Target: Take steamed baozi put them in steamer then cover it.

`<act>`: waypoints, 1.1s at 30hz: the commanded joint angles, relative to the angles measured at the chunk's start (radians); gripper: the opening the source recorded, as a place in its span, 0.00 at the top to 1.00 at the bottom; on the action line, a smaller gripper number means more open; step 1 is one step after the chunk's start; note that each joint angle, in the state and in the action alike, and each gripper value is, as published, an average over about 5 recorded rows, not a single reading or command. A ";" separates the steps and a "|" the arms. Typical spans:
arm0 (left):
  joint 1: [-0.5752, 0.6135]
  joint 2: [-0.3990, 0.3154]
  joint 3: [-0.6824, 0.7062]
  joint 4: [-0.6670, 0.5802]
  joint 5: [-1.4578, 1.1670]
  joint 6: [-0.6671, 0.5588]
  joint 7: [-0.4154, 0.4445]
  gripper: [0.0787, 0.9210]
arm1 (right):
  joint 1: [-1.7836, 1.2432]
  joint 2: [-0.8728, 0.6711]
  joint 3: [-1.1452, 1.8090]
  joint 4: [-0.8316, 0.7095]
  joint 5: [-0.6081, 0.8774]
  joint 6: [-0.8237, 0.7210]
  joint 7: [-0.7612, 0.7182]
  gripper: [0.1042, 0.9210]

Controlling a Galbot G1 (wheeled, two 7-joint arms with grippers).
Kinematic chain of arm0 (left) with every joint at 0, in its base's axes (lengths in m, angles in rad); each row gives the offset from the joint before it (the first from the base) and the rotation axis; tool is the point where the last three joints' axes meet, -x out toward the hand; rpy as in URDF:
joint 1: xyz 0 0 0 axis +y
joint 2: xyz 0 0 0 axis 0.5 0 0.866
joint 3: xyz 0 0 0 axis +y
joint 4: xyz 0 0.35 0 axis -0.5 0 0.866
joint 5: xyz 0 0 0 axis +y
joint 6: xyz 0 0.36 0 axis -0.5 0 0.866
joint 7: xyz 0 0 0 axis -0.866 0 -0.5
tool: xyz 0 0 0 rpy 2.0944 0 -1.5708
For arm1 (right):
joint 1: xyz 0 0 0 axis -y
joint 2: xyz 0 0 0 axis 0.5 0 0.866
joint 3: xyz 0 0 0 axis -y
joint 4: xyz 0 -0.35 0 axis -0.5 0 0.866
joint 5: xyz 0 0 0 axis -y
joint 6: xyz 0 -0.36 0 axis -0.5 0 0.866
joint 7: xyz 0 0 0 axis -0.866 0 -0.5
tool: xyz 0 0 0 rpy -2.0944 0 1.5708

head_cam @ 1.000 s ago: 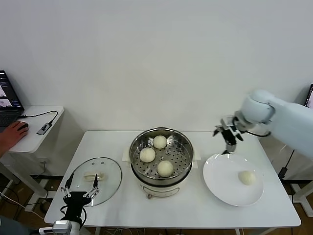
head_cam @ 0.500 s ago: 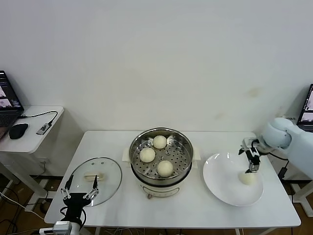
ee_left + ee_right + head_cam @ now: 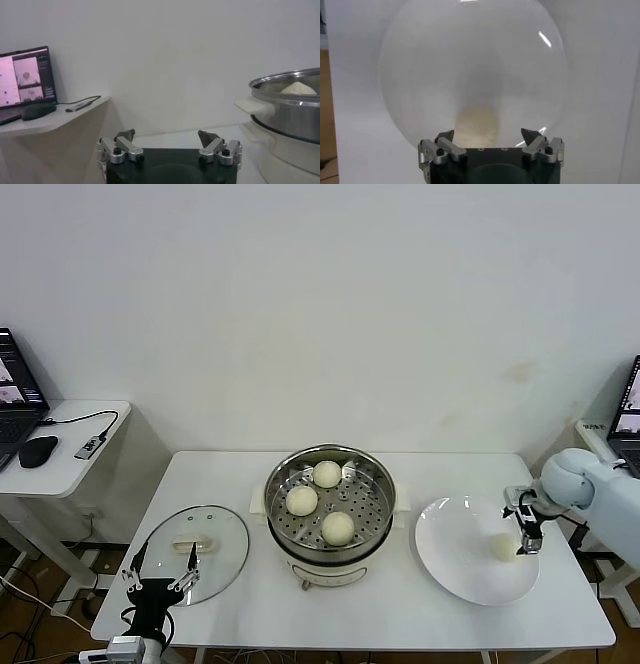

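Note:
Three cream-white baozi (image 3: 337, 527) lie on the perforated tray inside the steel steamer (image 3: 283, 465) at the table's middle. A fourth baozi (image 3: 503, 546) lies on the white plate (image 3: 455, 564) at the right. My right gripper (image 3: 526, 539) is open just right of that baozi, low over the plate; in the right wrist view the baozi (image 3: 476, 122) sits between and just beyond the open fingertips of the gripper (image 3: 490, 136). The glass cover (image 3: 215, 532) with its cream handle lies flat on the table at the left. My left gripper (image 3: 160, 577) is open, parked by the cover's front edge.
A side desk (image 3: 70, 446) at the far left holds a laptop, a mouse (image 3: 37, 450) and a cable. The steamer's rim (image 3: 292, 82) and white handle show in the left wrist view. The table's right edge is close to the plate.
My right gripper has swung from above the table's back right, down and to the right, to the plate beside the last baozi. The hand on the mouse has gone.

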 commanded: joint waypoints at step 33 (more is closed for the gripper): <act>-0.002 0.000 0.004 -0.001 0.000 0.000 0.000 0.12 | -0.019 0.033 0.039 -0.030 -0.007 0.017 -0.014 0.42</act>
